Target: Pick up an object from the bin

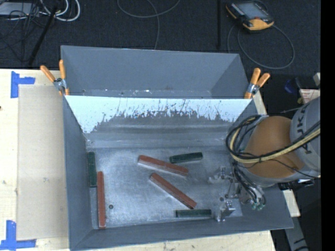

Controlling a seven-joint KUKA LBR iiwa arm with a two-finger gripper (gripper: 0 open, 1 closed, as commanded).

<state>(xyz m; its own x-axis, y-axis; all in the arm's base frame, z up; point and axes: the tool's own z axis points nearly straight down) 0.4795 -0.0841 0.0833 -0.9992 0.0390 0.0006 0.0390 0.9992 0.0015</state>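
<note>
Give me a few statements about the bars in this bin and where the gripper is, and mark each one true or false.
1. The bin holds three reddish-brown bars. True: the left-wall red bar, the upper middle red bar and the lower middle red bar.
2. The gripper is over the bin's left side. False: it is at the right side, next to the front green bar.
3. The gripper holds a red bar. False: its fingers are apart with nothing between them.
4. The left-wall green bar also lies along the left wall. True.
</note>
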